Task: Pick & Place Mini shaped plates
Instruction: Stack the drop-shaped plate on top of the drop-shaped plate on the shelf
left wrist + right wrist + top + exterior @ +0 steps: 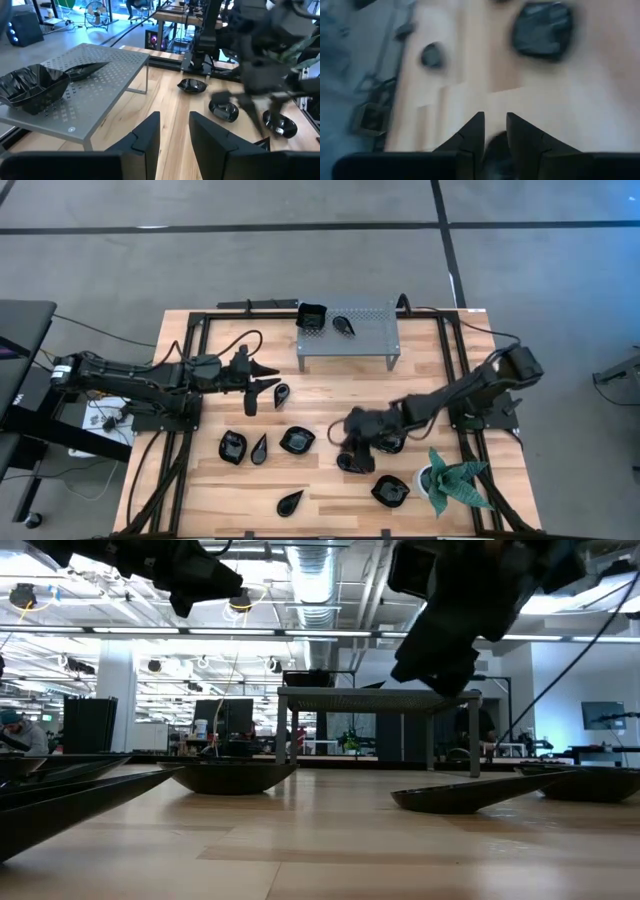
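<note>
Glossy black mini plates lie scattered on the wooden table, among them a wavy one [297, 440], a square one [233, 447] and teardrops [291, 502]. Two more rest on the grey perforated shelf [362, 315]: a square plate [311, 317] [31, 87] and a teardrop plate [343, 326]. My left gripper [268, 378] [174, 116] hovers open beside a teardrop plate [280, 392], pointing toward the shelf. My right gripper [352, 428] [495, 116] is open in the air above a teardrop plate [350, 462]. A dark plate [495, 145] shows below its fingers.
A green spiky plant in a pot [455, 480] stands at the table's near right corner, close to a plate [390, 491]. The shelf sits at the far middle. Black frame rails [190, 380] run along the table's left and right sides. Bare wood lies between shelf and plates.
</note>
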`<state>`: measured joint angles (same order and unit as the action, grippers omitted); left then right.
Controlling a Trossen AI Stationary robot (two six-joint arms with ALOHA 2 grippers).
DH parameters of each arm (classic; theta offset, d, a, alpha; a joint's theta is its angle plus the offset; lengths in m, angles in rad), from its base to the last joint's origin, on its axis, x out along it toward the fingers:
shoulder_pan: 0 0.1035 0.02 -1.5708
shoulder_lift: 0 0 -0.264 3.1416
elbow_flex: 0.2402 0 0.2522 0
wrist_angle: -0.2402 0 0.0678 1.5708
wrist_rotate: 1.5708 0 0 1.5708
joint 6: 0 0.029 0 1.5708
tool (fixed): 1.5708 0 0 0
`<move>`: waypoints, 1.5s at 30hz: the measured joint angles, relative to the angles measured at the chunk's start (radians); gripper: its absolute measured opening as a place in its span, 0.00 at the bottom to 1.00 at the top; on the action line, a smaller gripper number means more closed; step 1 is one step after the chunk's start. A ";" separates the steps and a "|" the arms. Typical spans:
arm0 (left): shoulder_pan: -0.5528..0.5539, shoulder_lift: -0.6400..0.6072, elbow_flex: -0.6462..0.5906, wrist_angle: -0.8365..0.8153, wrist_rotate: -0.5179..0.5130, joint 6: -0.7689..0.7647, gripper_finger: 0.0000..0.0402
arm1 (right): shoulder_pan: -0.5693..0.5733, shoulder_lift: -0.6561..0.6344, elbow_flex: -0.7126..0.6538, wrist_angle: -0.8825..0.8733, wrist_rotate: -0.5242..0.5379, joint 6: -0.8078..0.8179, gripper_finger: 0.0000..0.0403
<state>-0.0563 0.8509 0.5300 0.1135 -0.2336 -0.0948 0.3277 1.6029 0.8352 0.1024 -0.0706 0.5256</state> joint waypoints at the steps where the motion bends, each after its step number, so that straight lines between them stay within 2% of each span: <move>1: 0.000 0.000 0.000 0.000 0.000 0.000 0.26 | 0.015 0.028 0.016 0.013 -0.012 0.006 0.19; 6: 0.000 0.001 0.000 -0.001 0.000 0.000 0.26 | 0.078 0.156 0.157 -0.055 -0.014 0.070 0.19; 11: 0.000 0.001 0.000 -0.001 0.000 0.003 0.26 | 0.110 0.265 0.343 -0.307 -0.008 0.093 0.19; 15: 0.000 0.001 0.000 -0.006 0.000 0.003 0.26 | 0.123 0.333 0.482 -0.511 0.039 0.125 0.19; 20: 0.000 0.001 0.000 -0.011 0.000 0.004 0.26 | 0.123 0.402 0.596 -0.707 0.049 0.140 0.19; 28: 0.000 0.001 0.000 -0.016 0.000 0.008 0.26 | 0.102 0.446 0.649 -0.852 0.064 0.187 0.22; 34: 0.000 0.001 0.000 -0.023 0.007 0.011 0.26 | 0.088 0.446 0.649 -0.857 0.038 0.240 0.22; 40: 0.000 0.001 0.000 -0.023 0.061 0.011 0.26 | 0.089 0.446 0.649 -0.858 -0.011 0.265 0.22; 45: 0.000 0.001 0.000 -0.024 0.076 0.011 0.26 | 0.096 0.446 0.649 -0.866 -0.009 0.270 0.22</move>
<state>-0.0566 0.8520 0.5301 0.0898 -0.1574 -0.0837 0.4240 2.0487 1.4845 -0.7636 -0.0800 0.7952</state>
